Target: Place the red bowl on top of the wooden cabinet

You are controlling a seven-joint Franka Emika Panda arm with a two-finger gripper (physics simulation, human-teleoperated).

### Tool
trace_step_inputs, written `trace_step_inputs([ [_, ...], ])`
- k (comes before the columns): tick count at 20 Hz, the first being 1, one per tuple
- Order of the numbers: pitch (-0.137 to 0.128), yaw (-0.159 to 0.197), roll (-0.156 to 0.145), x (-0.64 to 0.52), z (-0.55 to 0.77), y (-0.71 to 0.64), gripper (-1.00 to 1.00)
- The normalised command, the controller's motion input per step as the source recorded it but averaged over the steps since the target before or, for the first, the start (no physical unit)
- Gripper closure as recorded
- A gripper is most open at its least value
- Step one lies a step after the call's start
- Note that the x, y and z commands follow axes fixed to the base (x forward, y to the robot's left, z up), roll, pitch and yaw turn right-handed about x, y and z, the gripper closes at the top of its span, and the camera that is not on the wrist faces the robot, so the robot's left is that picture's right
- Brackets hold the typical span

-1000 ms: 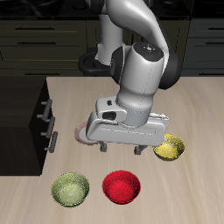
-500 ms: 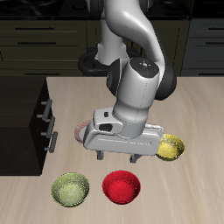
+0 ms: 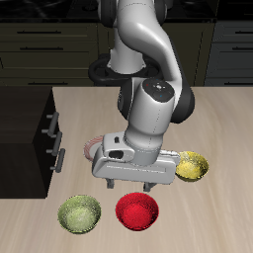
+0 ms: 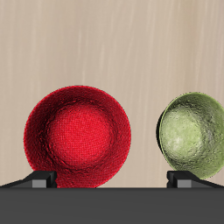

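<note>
The gripper (image 3: pixel 131 184) is descending over the red bowl (image 3: pixel 137 210), having dropped steadily lower across the last second, its fingers (image 3: pixel 113 181) spread wide and holding nothing. The bowl is sitting untouched on the surface (image 3: pixel 212 128) near its front edge, between the yellow-green bowl (image 3: pixel 80 213) and the yellow bowl (image 3: pixel 192 167). In the wrist view, the red bowl (image 4: pixel 78 137) is lying well to the left, partly under the left fingertip. The approach appears nearly complete; grasping is likely next. The wooden cabinet (image 3: pixel 27 133) is waiting well apart, its top bare.
</note>
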Motion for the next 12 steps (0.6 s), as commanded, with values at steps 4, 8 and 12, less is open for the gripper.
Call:
trace_step_inputs([
  [4, 0.028, -0.006, 0.002, 0.03, -0.24, -0.01, -1.0],
  [8, 0.031, -0.019, -0.002, 0.01, -0.23, -0.01, -1.0],
  [12, 0.049, -0.031, -0.006, 0.02, -0.23, -0.03, -1.0],
])
